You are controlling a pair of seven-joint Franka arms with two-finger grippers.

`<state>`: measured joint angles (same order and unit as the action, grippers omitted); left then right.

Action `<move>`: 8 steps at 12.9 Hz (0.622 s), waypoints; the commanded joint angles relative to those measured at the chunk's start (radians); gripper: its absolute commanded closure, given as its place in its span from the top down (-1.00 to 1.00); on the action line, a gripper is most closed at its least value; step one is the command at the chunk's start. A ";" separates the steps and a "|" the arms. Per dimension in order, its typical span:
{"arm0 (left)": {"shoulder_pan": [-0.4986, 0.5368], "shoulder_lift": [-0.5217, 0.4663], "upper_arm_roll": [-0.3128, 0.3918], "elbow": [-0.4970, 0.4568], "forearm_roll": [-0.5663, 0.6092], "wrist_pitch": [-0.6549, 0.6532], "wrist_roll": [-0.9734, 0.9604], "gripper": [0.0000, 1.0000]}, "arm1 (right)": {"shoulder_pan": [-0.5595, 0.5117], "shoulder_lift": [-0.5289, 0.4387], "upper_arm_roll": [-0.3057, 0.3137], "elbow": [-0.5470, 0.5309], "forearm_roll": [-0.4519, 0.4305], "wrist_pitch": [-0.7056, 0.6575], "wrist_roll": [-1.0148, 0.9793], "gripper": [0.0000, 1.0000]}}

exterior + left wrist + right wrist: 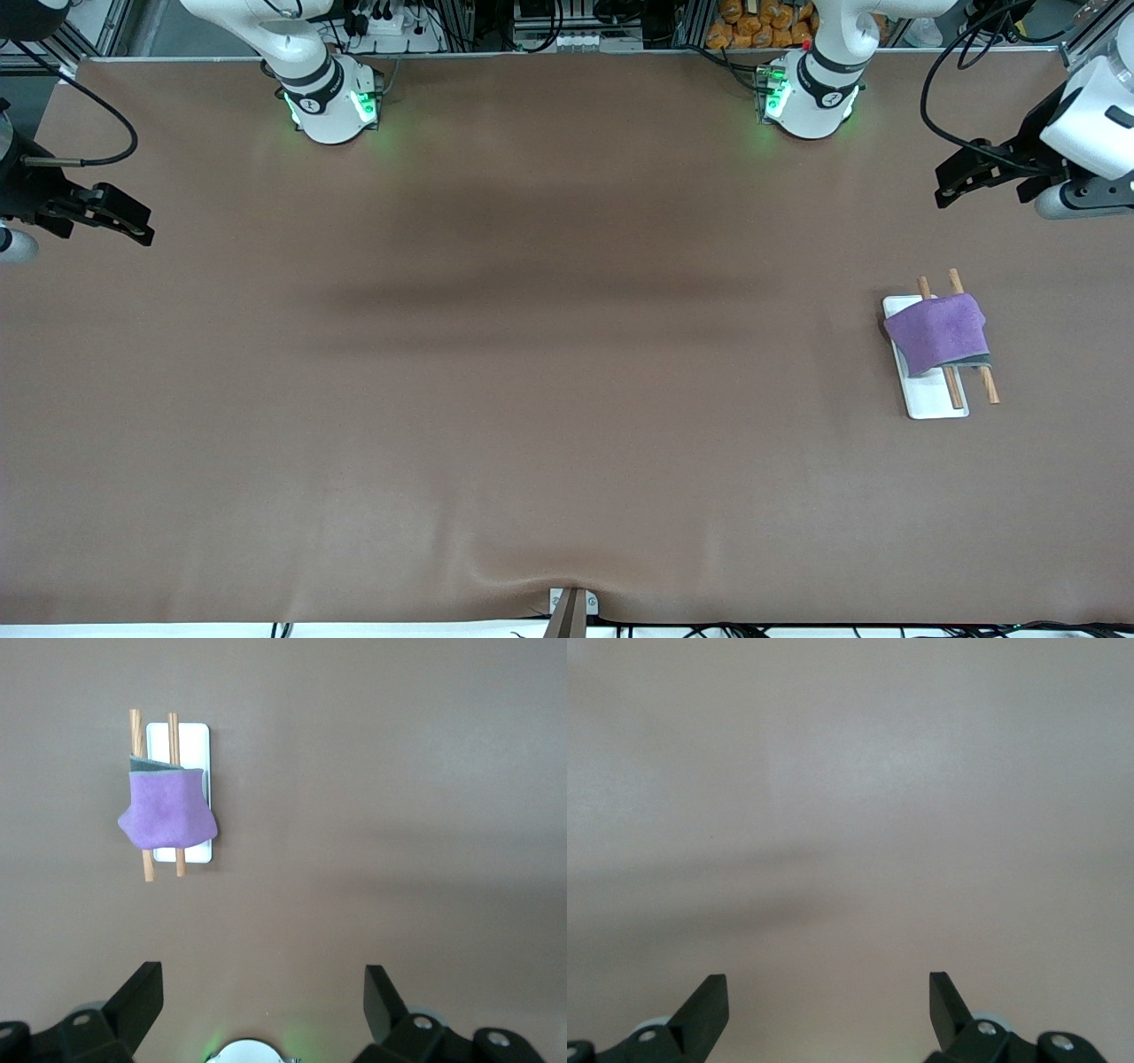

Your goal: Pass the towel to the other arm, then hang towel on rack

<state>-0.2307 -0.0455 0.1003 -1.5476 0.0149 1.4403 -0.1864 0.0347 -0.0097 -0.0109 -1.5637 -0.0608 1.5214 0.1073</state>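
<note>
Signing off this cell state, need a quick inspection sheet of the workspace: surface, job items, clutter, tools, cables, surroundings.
Surface: brown table cover, puckered at the edge nearest the front camera.
Job's things: purple towel draped over both rods of the rack, toward the left arm's end.
Clutter: nothing seen.
Tools: left tool open, empty, over that end; right tool open, empty, over the right arm's end. The right arm waits; the left moves slowly.
Cables: black cable looping to the left arm.
Surroundings: equipment and orange items by the bases.
</note>
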 commanded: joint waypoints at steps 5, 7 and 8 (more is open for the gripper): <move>0.066 0.033 -0.057 0.057 0.010 -0.041 0.013 1.00 | 0.002 -0.030 0.002 -0.027 -0.005 0.008 -0.011 1.00; 0.074 0.033 -0.065 0.057 0.010 -0.040 0.013 1.00 | -0.002 -0.030 0.003 -0.027 -0.005 0.011 -0.011 1.00; 0.074 0.033 -0.065 0.057 0.008 -0.041 0.015 1.00 | -0.001 -0.030 0.003 -0.027 -0.005 0.009 -0.011 1.00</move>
<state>-0.1724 -0.0236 0.0531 -1.5214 0.0149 1.4254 -0.1823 0.0349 -0.0101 -0.0101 -1.5637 -0.0608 1.5215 0.1072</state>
